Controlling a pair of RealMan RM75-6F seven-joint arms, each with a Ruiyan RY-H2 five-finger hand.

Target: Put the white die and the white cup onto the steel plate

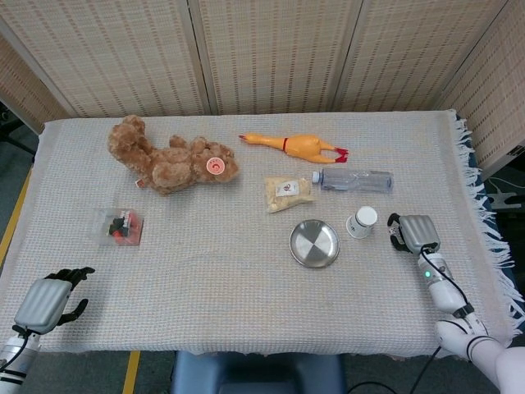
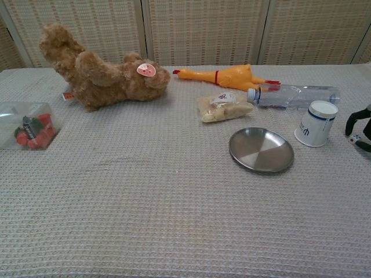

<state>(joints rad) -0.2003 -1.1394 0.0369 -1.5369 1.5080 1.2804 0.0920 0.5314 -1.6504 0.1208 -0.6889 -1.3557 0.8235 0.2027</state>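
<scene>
A table (image 1: 246,304) covered by a beige waffle-weave cloth (image 1: 205,271) fills most of both views; the cloth ends in a pale fringe (image 1: 484,213) along the table's right edge. Behind the table stands a folding screen (image 1: 271,49) of woven, reed-like panels set in light frames, closing off the whole back of the scene. At the left, grey floor (image 1: 12,176) shows with a yellow line (image 1: 15,215) running along the table's side; lighting is even, with only soft shadows.

White cup (image 2: 316,123) upside down beside steel plate (image 2: 261,150); white die (image 2: 353,138) right.
</scene>
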